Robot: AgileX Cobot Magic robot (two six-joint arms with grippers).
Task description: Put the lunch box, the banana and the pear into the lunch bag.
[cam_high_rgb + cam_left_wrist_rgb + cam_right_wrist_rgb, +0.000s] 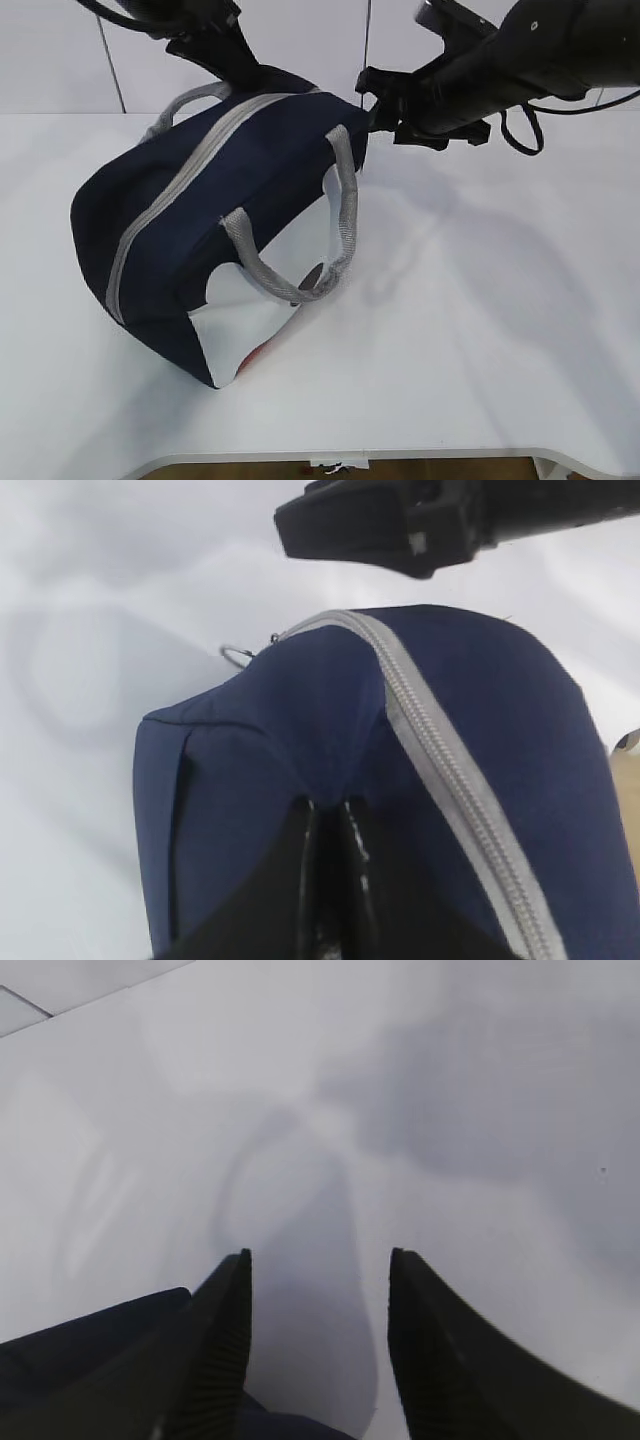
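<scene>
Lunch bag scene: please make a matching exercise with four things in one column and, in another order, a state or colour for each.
Things:
1. lunch bag
2. zipper
3. left hand
4. right hand

States or colours:
A. open, holding nothing
B. navy blue with white side panels
C. shut on the bag's fabric
D. grey, closed along the top

Pairs: 1-B, 2-D, 3-C, 4-A

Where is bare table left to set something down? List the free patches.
Free: the table right of the lunch bag, and the strip before it toward the near edge. Crowded: behind the bag, where the left hand pinches the fabric and the right hand hangs open.
</scene>
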